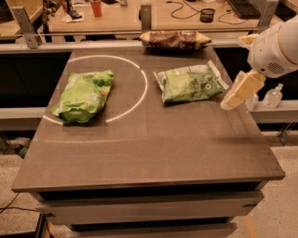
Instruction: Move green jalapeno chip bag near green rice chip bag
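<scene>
The green jalapeno chip bag (190, 82) lies flat on the right half of the dark table, pale green with white sealed ends. The green rice chip bag (83, 95) lies on the left half, puffy and bright lime green, across a white painted arc. My gripper (235, 95) hangs at the table's right edge, just right of the jalapeno bag and a little above the surface. It holds nothing that I can see. The white arm (274, 49) rises behind it at the upper right.
A brown-and-yellow chip bag (174, 39) lies at the table's far edge. A clear small bottle (273, 96) stands on a ledge right of the table (153, 148). A desk with a red cup (96, 7) is behind.
</scene>
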Action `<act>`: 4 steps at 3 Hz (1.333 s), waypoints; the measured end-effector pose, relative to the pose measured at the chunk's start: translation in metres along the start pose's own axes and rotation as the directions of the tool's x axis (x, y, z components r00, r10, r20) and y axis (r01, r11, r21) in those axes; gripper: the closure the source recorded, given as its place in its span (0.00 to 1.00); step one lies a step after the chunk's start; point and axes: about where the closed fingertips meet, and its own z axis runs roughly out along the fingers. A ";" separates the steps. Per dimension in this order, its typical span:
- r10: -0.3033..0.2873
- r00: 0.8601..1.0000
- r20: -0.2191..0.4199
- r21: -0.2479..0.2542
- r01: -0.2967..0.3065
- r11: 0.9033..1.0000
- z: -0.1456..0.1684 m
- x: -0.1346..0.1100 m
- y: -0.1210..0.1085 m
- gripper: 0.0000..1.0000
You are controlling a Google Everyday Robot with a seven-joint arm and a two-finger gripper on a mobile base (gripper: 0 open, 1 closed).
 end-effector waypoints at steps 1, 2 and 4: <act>0.001 1.000 0.016 -0.065 0.000 0.998 0.029 -0.006 -0.008 0.00; 0.002 1.000 0.019 -0.131 0.001 0.991 0.054 -0.015 -0.014 0.00; -0.009 0.998 0.056 -0.148 0.017 0.989 0.064 -0.018 -0.012 0.00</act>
